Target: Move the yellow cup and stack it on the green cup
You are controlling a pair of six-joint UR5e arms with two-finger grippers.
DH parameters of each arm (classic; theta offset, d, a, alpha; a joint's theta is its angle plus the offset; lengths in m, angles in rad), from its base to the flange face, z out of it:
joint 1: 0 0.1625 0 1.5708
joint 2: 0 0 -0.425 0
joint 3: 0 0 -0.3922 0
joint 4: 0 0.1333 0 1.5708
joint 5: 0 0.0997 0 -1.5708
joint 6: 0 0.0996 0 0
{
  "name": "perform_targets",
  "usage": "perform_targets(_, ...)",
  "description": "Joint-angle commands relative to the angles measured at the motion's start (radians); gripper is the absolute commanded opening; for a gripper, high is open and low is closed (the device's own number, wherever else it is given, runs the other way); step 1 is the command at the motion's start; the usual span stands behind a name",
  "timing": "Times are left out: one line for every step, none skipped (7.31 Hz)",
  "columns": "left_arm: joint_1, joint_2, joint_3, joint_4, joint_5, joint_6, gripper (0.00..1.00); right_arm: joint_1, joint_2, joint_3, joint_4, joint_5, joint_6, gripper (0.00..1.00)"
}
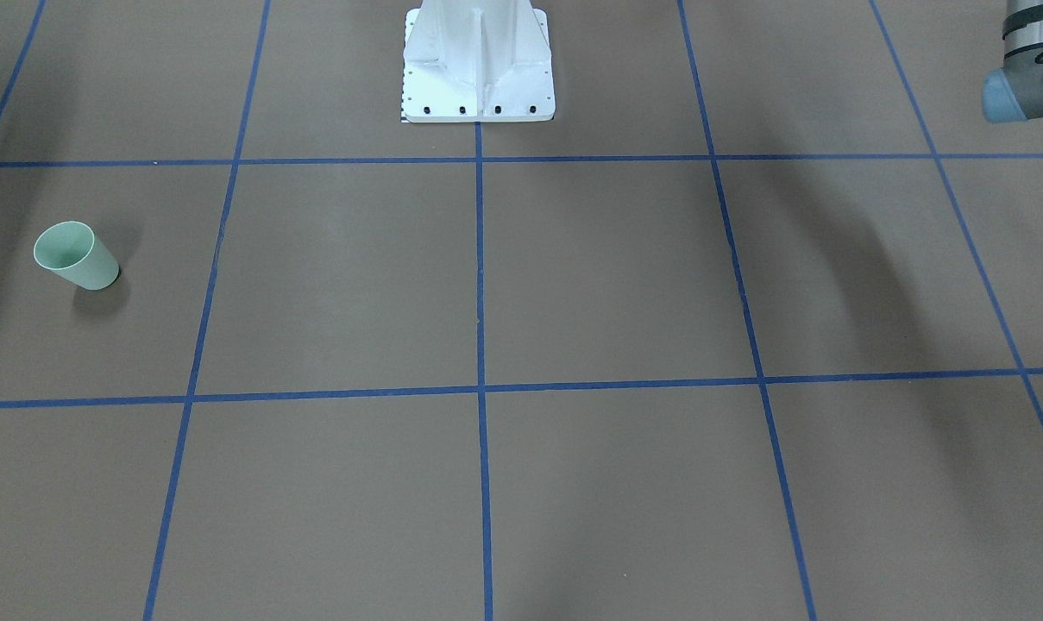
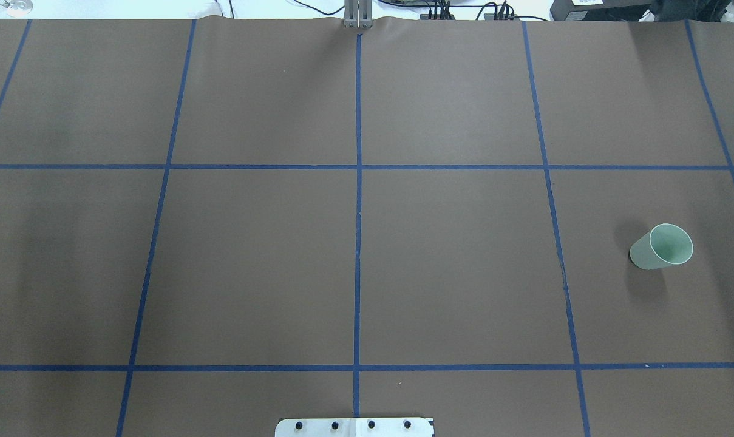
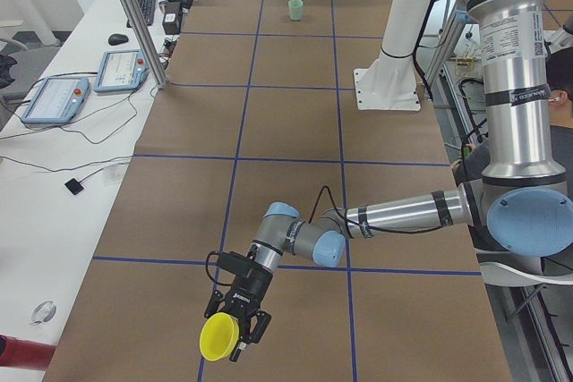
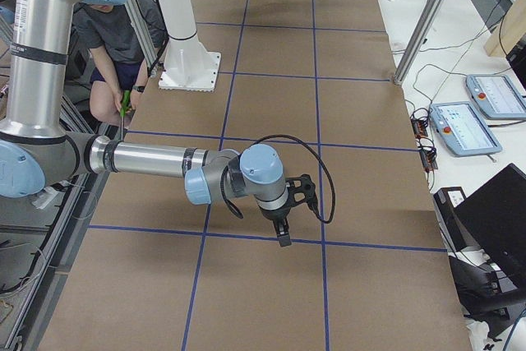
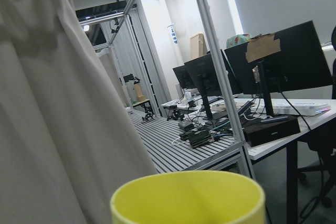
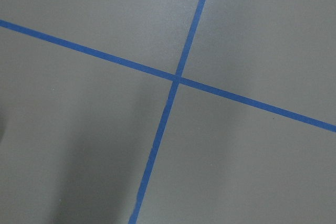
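Yellow cup (image 3: 220, 337) sits at the tip of the left pincer (image 3: 237, 332), far out on the robot's left of the white base (image 3: 387, 87), close to that end of the desk (image 2: 251, 255). It is tipped so its open mouth faces the left-end camera. The left wrist view shows only the yellow cup's rim (image 5: 189, 195) at the bottom of the picture, and no fingers. Fingers flank the cup in the left-end view, and the left pincer is closed on it, held partly open by its width.

The green cup (image 2: 661, 246) stands upright on the desk, alone, well out on the robot's right of the white base and a little forward of it. The right pincer (image 4: 283, 236) hangs over the desk on that same side of the base, nearer the right end. It shows only from the right-end camera, and is wide open.

A label (image 3: 515, 91) wraps the left arm's silver tube; its print is too small to read. The desk is matt brown, squared off by blue tape (image 6: 176, 80). Across the desk from the white base, a white bench (image 3: 54, 185) carries two touch tablets (image 3: 55, 100) and loose cables. The left wrist view shows dark monitors (image 5: 278, 56), one patched with brown tape (image 5: 262, 48). A person (image 4: 115, 30) sits behind the base
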Motion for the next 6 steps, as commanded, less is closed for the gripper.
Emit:
perform_targets(-0.011, -0.036, 0.0, -0.141, -0.008, 0.12, 0.0, 0.0, -0.001, 0.0, -0.002, 0.004, 0.004, 1.0)
perform_targets(-0.011, -0.068, -0.003, -0.211, -0.011, 0.19, 0.0, 0.0, -0.002, -0.002, 0.001, 0.005, 0.008, 1.0)
perform_targets(-0.011, -0.082, -0.005, -0.288, -0.085, 0.235, 0.0, 0.0, -0.005, 0.001, 0.001, 0.01, 0.01, 1.0)
perform_targets(-0.011, -0.094, -0.006, -0.365, -0.159, 0.29, 0.0, 0.0, -0.002, 0.001, 0.001, 0.01, 0.016, 1.0)
perform_targets(-0.011, -0.12, -0.011, -0.422, -0.172, 0.348, 0.0, 0.0, -0.002, 0.001, 0.004, 0.016, 0.037, 1.0)
perform_targets(-0.009, -0.13, -0.012, -0.436, -0.196, 0.37, 0.0, 0.0, -0.001, 0.003, 0.004, 0.018, 0.038, 1.0)
